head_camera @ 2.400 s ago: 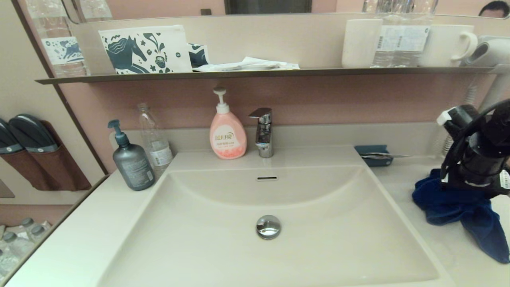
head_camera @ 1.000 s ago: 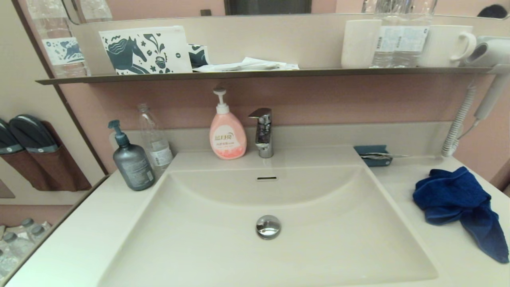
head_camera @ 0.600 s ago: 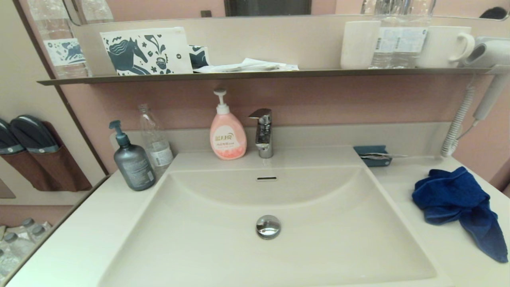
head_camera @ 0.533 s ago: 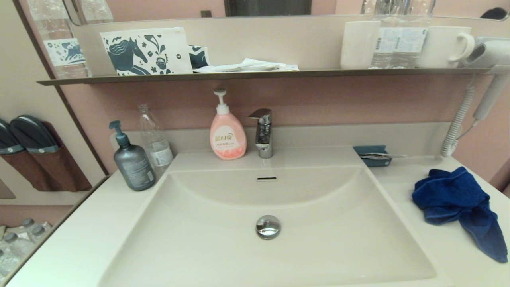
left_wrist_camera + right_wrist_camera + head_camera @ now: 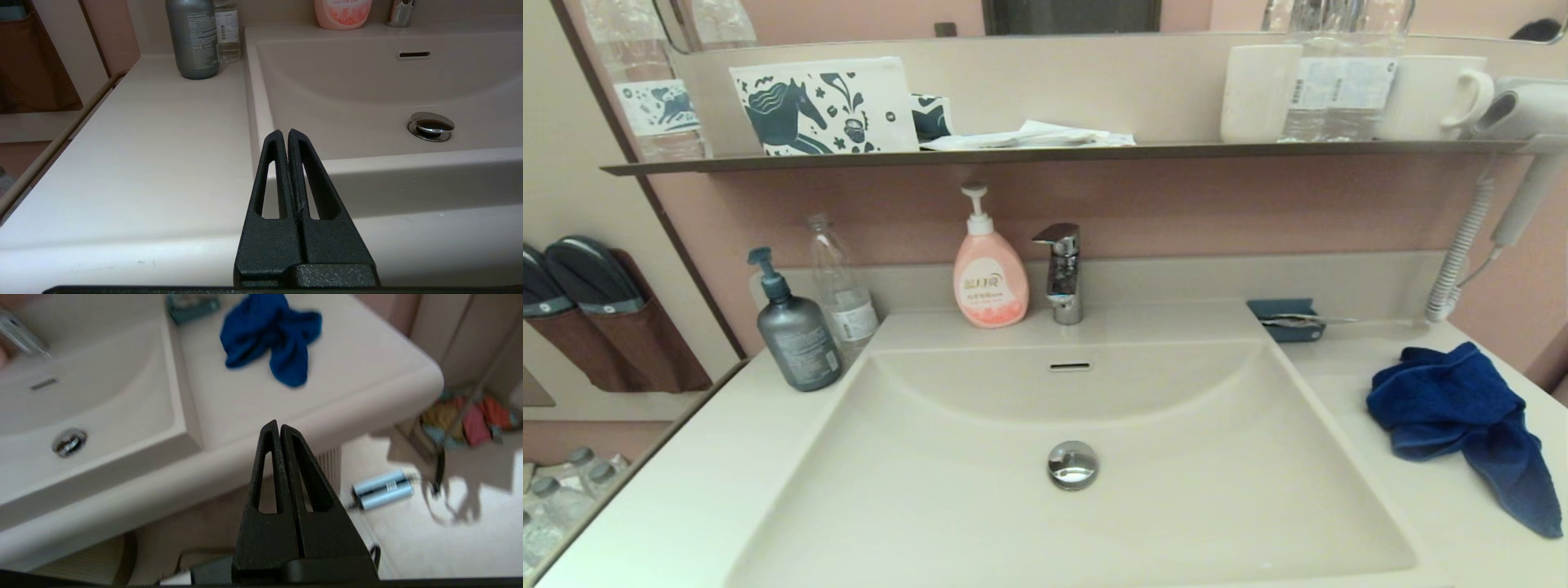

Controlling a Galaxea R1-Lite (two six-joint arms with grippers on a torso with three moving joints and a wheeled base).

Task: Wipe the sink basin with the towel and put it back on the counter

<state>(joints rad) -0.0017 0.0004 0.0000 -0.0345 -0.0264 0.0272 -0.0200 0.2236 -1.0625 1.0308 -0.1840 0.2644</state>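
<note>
1. Towel (image 5: 1462,420): royal-blue terry cloth, crumpled in a loose heap on the counter (image 5: 1347,367) to the right of the sink basin (image 5: 980,506). One corner trails toward the counter's front edge. Nothing grips it or touches it. Also seen in the right wrist view (image 5: 269,341), lying well beyond the fingertips.
2. Sink basin: wide, off-white, sloping sides. Round chrome drain plug (image 5: 1072,465) at centre; slim overflow slot (image 5: 1070,367) on the back wall. No cloth inside.
3. Right gripper (image 5: 279,426): fingers pressed together, holding nothing. It hangs off the counter's front right corner, out over the floor and well apart from the towel. Not visible in the head view.
4. Left gripper (image 5: 284,132): fingers pressed together, holding nothing. Parked at the front edge of the counter, near the basin's front left corner. Not visible in the head view.
5. Faucet (image 5: 1062,273): chrome, behind the basin at centre.
6. Pink pump bottle (image 5: 989,273): just left of the faucet.
7. Grey pump bottle (image 5: 796,335): on the counter's left side, with a clear bottle (image 5: 840,290) just behind it.
8. Teal tray (image 5: 1286,317): small and flat, at the counter's back edge, behind the towel and apart from it.
9. Dark shelf (image 5: 1054,153): above the faucet, bearing a horse-print pouch (image 5: 821,104), papers and white cups.
</note>
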